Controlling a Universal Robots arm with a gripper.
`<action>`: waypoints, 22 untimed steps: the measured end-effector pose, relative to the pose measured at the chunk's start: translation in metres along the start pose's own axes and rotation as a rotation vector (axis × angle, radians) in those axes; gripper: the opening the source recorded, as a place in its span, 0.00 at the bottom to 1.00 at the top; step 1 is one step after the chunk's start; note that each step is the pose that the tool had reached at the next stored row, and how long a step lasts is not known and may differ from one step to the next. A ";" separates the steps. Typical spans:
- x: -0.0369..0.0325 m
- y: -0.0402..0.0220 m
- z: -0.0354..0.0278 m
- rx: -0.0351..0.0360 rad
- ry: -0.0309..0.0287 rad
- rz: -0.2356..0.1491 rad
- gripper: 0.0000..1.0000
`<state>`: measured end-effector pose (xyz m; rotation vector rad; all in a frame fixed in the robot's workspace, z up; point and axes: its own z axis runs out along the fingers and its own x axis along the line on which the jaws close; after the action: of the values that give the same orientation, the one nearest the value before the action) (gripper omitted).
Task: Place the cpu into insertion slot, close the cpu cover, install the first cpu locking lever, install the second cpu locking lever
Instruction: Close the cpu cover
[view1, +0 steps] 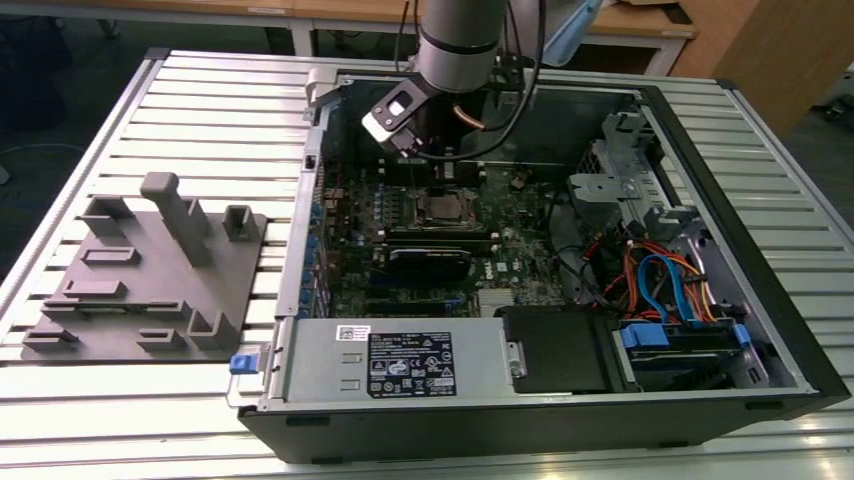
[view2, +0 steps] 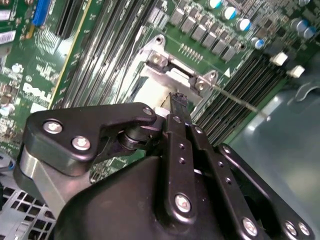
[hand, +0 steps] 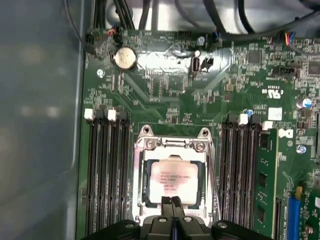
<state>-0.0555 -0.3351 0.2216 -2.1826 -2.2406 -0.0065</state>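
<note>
The cpu, a flat square chip with a pale metal top, lies in the insertion slot on the green board. The cpu cover, a grey metal frame, lies down around the chip, which shows through its cut-out. My gripper is shut with nothing between its fingertips, which hang over the chip's edge. In the second wrist view the gripper points at the socket's metal frame. A thin locking lever runs out from the frame's corner. My arm reaches down into the open computer case.
Long black memory slots flank the socket on both sides. A coin battery and cables lie beyond it. Outside the case, on the exterior view's left, stands a grey fixture plate. A power supply and drive cables fill the case's near part.
</note>
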 end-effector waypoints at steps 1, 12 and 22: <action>-0.0001 -0.0012 0.0011 0.0000 0.0000 0.000 0.10; -0.0002 -0.0040 0.0152 0.0011 0.0000 0.000 0.10; -0.0003 -0.0055 0.0222 0.0064 0.0015 -0.001 0.10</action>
<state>-0.0611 -0.3352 0.1995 -2.1780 -2.2373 -0.0010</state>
